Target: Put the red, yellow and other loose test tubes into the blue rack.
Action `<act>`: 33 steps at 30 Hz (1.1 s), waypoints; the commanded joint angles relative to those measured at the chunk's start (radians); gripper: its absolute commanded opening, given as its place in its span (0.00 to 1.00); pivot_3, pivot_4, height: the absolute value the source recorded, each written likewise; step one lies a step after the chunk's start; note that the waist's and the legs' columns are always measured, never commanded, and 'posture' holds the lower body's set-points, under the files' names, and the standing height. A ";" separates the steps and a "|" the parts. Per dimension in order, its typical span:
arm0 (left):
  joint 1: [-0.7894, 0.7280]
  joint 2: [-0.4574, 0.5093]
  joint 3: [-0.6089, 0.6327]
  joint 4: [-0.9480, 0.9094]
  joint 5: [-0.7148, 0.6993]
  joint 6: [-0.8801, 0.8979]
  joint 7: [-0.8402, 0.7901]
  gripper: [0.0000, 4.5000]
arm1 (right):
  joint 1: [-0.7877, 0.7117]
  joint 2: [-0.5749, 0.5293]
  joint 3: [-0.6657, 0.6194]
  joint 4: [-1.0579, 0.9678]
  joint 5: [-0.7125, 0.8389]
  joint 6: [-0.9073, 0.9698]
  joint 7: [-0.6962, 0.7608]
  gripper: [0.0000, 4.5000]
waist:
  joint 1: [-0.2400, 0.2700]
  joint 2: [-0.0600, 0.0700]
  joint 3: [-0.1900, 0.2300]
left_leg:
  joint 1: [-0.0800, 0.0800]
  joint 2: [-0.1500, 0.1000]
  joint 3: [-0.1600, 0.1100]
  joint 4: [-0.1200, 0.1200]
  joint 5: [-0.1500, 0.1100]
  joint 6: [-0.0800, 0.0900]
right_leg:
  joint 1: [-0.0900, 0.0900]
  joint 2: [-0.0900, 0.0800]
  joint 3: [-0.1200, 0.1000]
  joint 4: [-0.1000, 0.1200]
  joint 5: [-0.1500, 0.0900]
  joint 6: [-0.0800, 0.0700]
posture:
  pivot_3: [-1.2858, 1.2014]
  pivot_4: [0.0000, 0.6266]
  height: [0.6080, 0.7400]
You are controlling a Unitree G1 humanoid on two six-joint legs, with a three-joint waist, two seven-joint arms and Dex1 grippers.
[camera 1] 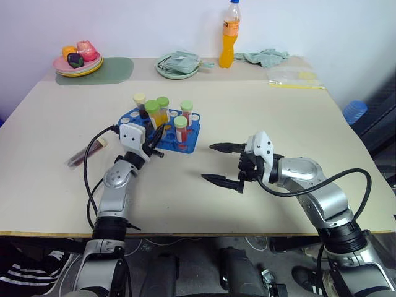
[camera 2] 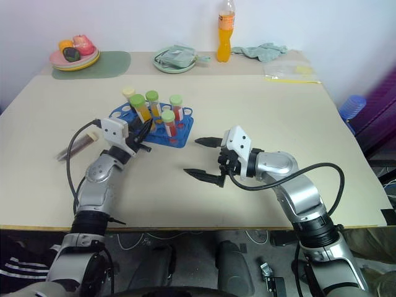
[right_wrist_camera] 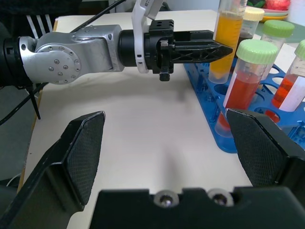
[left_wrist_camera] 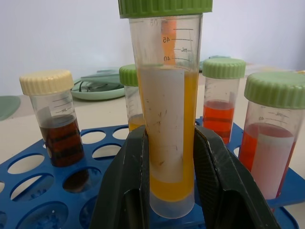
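The blue rack (camera 1: 189,143) stands left of the table's middle with several capped tubes upright in it: a cream-capped maroon one (left_wrist_camera: 53,126), two green-capped red ones (camera 1: 180,130), and a green-capped one behind. My left gripper (camera 1: 157,136) is shut on a yellow-orange tube with a green cap (left_wrist_camera: 167,95), upright with its foot at the rack's top tier. A loose dark maroon tube (camera 1: 83,153) lies on the table left of that arm. My right gripper (camera 1: 221,164) hangs open and empty to the right of the rack, pointing toward it.
At the table's back stand an orange drink bottle (camera 1: 229,34), a green plate (camera 1: 162,69) with a cloth on it, stacked plates of toy fruit (camera 1: 77,63) on a green mat, a crumpled green cloth (camera 1: 263,57) and a plastic bag (camera 1: 294,77).
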 commanded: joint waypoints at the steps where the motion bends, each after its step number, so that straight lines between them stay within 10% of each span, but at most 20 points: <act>1: -0.011 0.010 0.002 0.030 0.001 0.002 0.003 0.16 | -0.005 0.008 -0.029 -0.029 0.001 -0.023 -0.010 1.00 | 0.000 0.000 0.000 | 0.000 0.000 0.000 0.000 0.000 0.000 | 0.000 0.000 0.000 0.000 0.000 0.000 | 0.52 0.24 1.00; 25: 0.038 -0.002 0.002 -0.003 -0.061 0.059 -0.009 0.16 | -0.024 0.009 -0.028 0.002 -0.010 -0.043 0.003 1.00 | -0.001 0.000 0.000 | 0.000 0.000 0.000 0.000 0.000 0.000 | 0.000 0.000 0.000 -0.001 0.000 0.000 | 0.52 0.24 1.00; 33: 0.099 0.045 0.012 -0.151 -0.078 0.134 -0.021 0.98 | -0.025 0.011 -0.025 0.014 -0.017 -0.054 0.007 1.00 | -0.005 0.000 0.000 | 0.000 0.000 0.000 -0.001 0.000 0.000 | 0.000 0.000 0.000 -0.001 0.000 0.000 | 0.52 0.24 1.00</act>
